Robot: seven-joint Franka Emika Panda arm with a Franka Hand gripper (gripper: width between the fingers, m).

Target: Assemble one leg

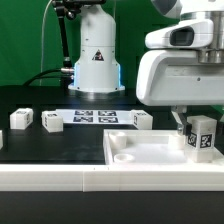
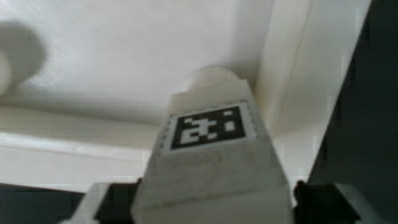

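Square white leg (image 2: 210,150); tagged face

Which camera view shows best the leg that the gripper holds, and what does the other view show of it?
The wrist view shows the leg best: it fills the lower middle of the picture, with its tag sharp and its tip near the panel. The exterior view shows it small in the gripper, above the panel's corner at that view's right.
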